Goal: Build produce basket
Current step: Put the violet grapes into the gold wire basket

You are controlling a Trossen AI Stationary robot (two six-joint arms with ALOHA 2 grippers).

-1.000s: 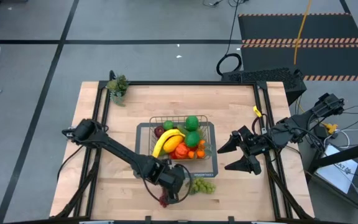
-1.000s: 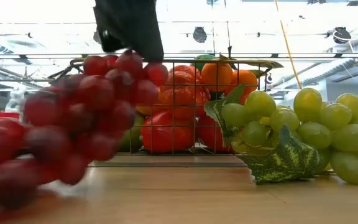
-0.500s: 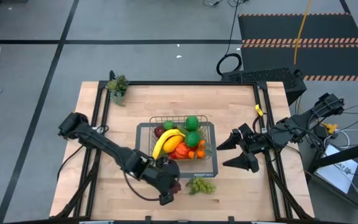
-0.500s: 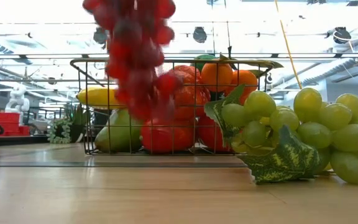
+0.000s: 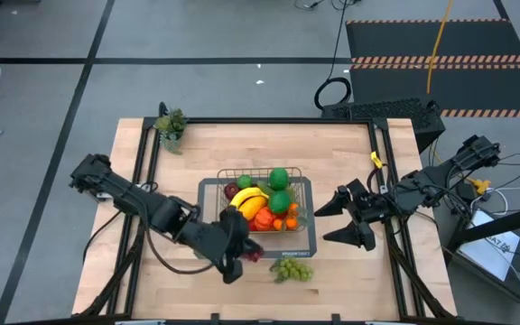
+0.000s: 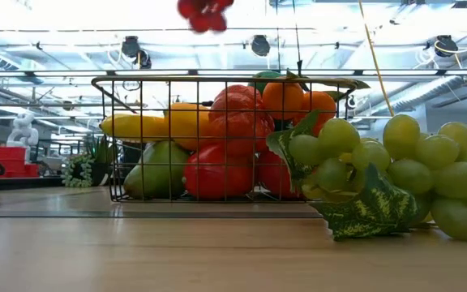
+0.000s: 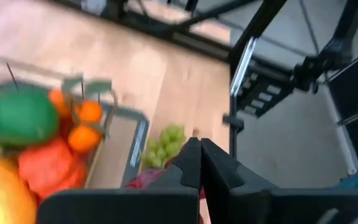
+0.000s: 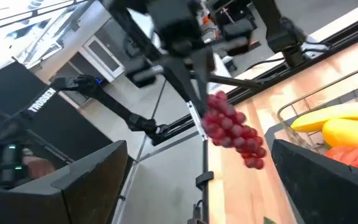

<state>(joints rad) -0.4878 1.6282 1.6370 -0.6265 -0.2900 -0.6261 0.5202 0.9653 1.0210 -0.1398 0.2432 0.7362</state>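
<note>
The left gripper (image 8: 194, 87) is pinched closed on the stem of the red grapes (image 8: 234, 129), which dangle clear of the table at lower centre of the high view, just in front of the basket (image 5: 305, 185). The bunch should clear the near rim before release, landing on a gap among the produce (image 5: 262, 206). The green grapes (image 5: 292, 270) lie below. The right gripper (image 5: 334, 222), spread wide and empty, waits at right.

Light wood table (image 5: 188, 171): wire basket (image 5: 301, 236) at centre (filled with produce), green grapes (image 5: 293, 270) just beside its near edge, small potted plant (image 5: 171, 125) at far-left corner.
</note>
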